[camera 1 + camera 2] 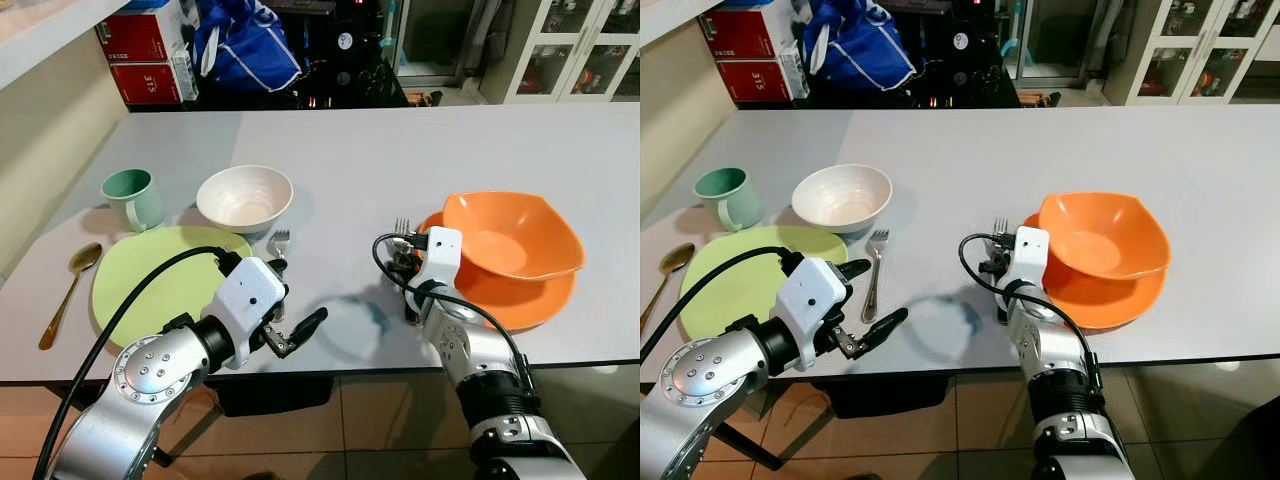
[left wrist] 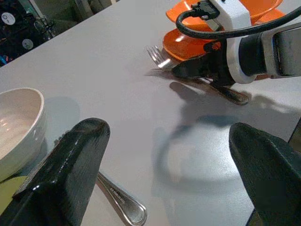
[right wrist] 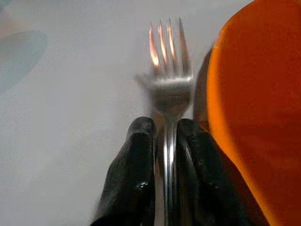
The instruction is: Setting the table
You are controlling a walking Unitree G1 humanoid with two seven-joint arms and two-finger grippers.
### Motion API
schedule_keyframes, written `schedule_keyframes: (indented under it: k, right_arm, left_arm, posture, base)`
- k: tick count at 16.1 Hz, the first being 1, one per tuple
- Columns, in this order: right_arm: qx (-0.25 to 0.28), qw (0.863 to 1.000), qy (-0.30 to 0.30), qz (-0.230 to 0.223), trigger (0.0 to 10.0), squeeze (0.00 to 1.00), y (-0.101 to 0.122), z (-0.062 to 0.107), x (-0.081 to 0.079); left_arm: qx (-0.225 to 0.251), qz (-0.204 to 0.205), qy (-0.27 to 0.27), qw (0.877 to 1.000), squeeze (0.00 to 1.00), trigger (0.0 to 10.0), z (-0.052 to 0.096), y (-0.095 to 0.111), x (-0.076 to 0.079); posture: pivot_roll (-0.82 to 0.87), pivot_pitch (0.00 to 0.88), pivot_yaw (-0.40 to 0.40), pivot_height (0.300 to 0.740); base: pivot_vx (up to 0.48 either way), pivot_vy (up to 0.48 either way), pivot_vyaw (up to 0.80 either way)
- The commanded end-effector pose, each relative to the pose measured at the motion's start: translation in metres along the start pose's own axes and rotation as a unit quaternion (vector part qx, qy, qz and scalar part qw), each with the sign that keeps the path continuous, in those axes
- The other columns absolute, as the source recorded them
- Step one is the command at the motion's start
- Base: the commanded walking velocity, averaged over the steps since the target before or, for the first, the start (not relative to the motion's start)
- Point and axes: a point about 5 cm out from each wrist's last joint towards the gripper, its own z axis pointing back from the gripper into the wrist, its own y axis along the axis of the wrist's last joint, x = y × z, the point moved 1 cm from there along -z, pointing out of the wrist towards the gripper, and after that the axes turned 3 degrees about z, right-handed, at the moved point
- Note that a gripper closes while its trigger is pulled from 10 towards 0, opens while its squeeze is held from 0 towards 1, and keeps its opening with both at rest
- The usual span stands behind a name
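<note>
Nearest, the left gripper (image 1: 292, 335) hangs at the table's (image 1: 420, 150) near edge with its fingers spread wide apart, empty, just right of the green plate (image 1: 150, 275) and its fork (image 1: 873, 270). Right gripper (image 1: 405, 262) is clamped on a second fork (image 3: 170, 80), tines pointing far, just left of the orange plate (image 1: 540, 300) that carries the orange bowl (image 1: 510, 235). Letting go carelessly could knock the fork against that plate's rim or leave it crooked. Its handle sticks out past the fingers

Even overhead light; worktop (image 1: 400, 150) bright, soft shadows under both arms. Room behind dim. Right wrist view blurred; fork (image 3: 170, 80) tines carried orange glare.
</note>
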Motion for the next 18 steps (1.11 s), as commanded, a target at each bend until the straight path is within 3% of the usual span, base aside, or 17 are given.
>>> schedule_keyframes:
  k: [1, 6, 7, 8, 10, 11, 13, 14, 16, 18]
  right_arm:
    - [0.001, 1.0, 0.01, -0.003, 10.0, 1.0, 0.003, -0.002, -0.003]
    - [0.005, 1.0, 0.015, -0.004, 10.0, 1.0, 0.008, -0.004, -0.004]
    - [0.008, 1.0, 0.016, -0.004, 10.0, 0.25, 0.01, -0.005, -0.004]
    - [0.024, 0.999, 0.027, -0.001, 10.0, 0.0, 0.017, -0.003, -0.006]
    - [0.067, 0.996, 0.06, 0.007, 10.0, 0.0, 0.037, 0.002, -0.012]
    - [0.105, 0.99, 0.094, 0.008, 10.0, 0.0, 0.056, 0.014, -0.017]
    - [0.141, 0.984, 0.111, 0.019, 10.0, 0.0, 0.073, 0.031, -0.018]
    - [0.17, 0.978, 0.115, 0.028, 10.0, 0.0, 0.084, 0.05, -0.017]
    - [0.205, 0.972, 0.112, 0.034, 10.0, 0.0, 0.091, 0.081, -0.015]
    - [0.207, 0.972, 0.107, 0.03, 10.0, 0.0, 0.086, 0.093, -0.012]
  left_arm:
    - [0.005, -0.008, 0.004, 1.0, 0.0, 10.0, 0.003, 0.005, -0.003]
    - [0.008, -0.012, 0.007, 1.0, 0.0, 10.0, 0.002, 0.006, -0.005]
    - [0.008, -0.012, 0.008, 1.0, 0.0, 10.0, 0.001, 0.006, -0.005]
    - [0.011, -0.016, 0.01, 1.0, 0.0, 10.0, 0.0, 0.007, -0.006]
    - [0.023, -0.018, 0.033, 0.999, 0.0, 10.0, -0.003, 0.011, -0.012]
    - [0.028, -0.008, 0.072, 0.997, 0.0, 10.0, -0.006, 0.012, -0.02]
    - [0.04, -0.001, 0.104, 0.994, 0.0, 10.0, -0.008, 0.012, -0.024]
    - [0.05, 0.011, 0.125, 0.991, 0.0, 10.0, -0.008, 0.012, -0.023]
    - [0.06, 0.039, 0.175, 0.982, 0.0, 10.0, -0.01, 0.017, -0.028]
    - [0.082, 0.061, 0.192, 0.976, 0.0, 10.0, -0.013, 0.024, -0.03]
  posture:
    - [0.11, 0.0, 0.04, 0.74]
    - [0.12, 0.0, 0.034, 0.74]
    - [0.11, 0.0, 0.036, 0.74]
    - [0.11, 0.0, 0.036, 0.74]
    - [0.1, 0.0, 0.033, 0.74]
    - [0.09, 0.0, 0.028, 0.74]
    - [0.07, 0.0, 0.021, 0.74]
    - [0.05, 0.0, 0.009, 0.74]
    - [0.02, 0.0, 0.001, 0.74]
    - [0.0, 0.0, -0.002, 0.74]
  base:
    - [0.0, 0.0, 0.0]
    - [0.0, 0.0, 0.0]
    - [0.0, 0.0, 0.0]
    - [0.0, 0.0, 0.0]
    - [0.0, 0.0, 0.0]
    - [0.0, 0.0, 0.0]
    - [0.0, 0.0, 0.0]
    - [0.0, 0.0, 0.0]
    - [0.0, 0.159, 0.0]
    - [0.0, 0.433, 0.0]
